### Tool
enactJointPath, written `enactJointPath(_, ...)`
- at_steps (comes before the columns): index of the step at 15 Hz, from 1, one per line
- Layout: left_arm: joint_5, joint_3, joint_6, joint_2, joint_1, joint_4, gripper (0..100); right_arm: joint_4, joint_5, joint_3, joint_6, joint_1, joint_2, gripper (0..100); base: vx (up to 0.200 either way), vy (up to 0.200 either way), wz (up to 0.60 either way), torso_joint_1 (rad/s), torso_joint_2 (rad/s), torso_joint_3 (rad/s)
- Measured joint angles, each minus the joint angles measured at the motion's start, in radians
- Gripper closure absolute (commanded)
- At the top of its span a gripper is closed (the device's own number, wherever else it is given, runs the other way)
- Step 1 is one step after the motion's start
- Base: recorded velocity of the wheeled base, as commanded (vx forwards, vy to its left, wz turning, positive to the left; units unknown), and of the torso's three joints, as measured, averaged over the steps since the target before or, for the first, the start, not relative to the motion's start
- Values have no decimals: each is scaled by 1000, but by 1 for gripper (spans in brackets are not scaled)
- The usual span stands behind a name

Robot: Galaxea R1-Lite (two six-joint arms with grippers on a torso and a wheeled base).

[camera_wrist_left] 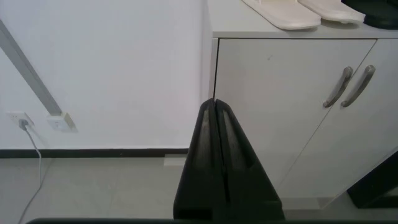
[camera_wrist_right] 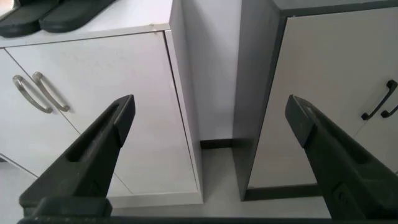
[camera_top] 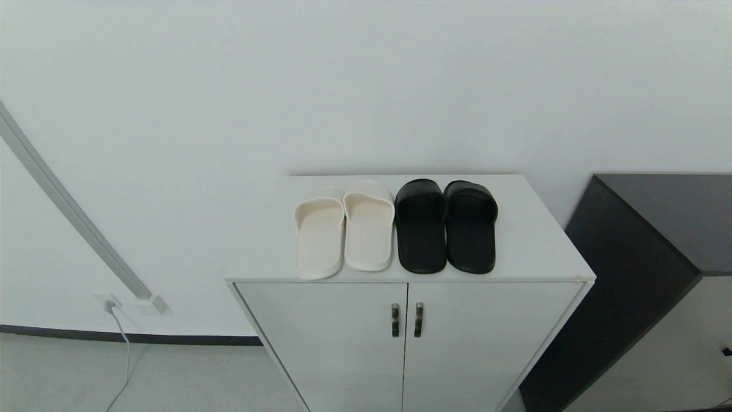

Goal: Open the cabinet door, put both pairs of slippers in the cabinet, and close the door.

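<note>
1. Jaws of the left gripper (camera_wrist_left: 215,106) are pressed together with no gap and hold nothing. Those of the right gripper (camera_wrist_right: 210,109) stand wide apart, also empty.
2. Neither pair touches anything. Both hang short of the white cabinet (camera_top: 532,240), well apart from its front.
3. Ahead of the left jaws is the cabinet's left front corner, and the two handles (camera_top: 406,319) lie off toward the robot's right of them. Ahead of the right jaws is the gap between the cabinet and a dark cabinet (camera_top: 623,274) beside it, with the handles toward the robot's left.
4. Progress, as I judge it: nothing is done yet. Both doors (camera_top: 320,343) are shut, their edges meeting at the middle. All four slippers sit on the cabinet top, higher than either pair of jaws and beyond them. Opening a door, loading both pairs and closing are all left to do.
5. Each door has an upright metal bar handle, and the two handles sit just beside each other at the centre seam.
6. White slippers (camera_top: 343,232) lie side by side, heels at the front edge and toes toward the wall. Black slippers (camera_top: 446,229) lie the same way, just beside them on the robot's right. The inner slippers of the two pairs are touching or nearly so.
7. All are open-toed slides with broad bands, probably soft and light.
</note>
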Motion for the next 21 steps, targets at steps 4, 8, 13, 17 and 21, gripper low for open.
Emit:
enactJointPath(4, 14, 0, 2, 0, 0, 0, 100, 1, 14, -1, -21, 0, 0, 0, 0, 0, 0, 0, 0, 0)
enactJointPath(8, 24, 2, 11, 0, 0, 0, 100, 74, 27, -196, 55, 26, 62, 0, 0, 0, 0, 0, 0, 0)
enactJointPath(13, 24, 2, 12, 0, 0, 0, 100, 54, 169, -298, 25, 75, 351, 0, 0, 0, 0, 0, 0, 0)
enactJointPath(17, 23, 2, 15, 0, 0, 0, 100, -152, 174, -310, 23, 177, 617, 0, 0, 0, 0, 0, 0, 0)
enactJointPath(21, 25, 2, 27, 0, 0, 0, 100, -417, -44, -349, 86, 483, 884, 0, 0, 0, 0, 0, 0, 0)
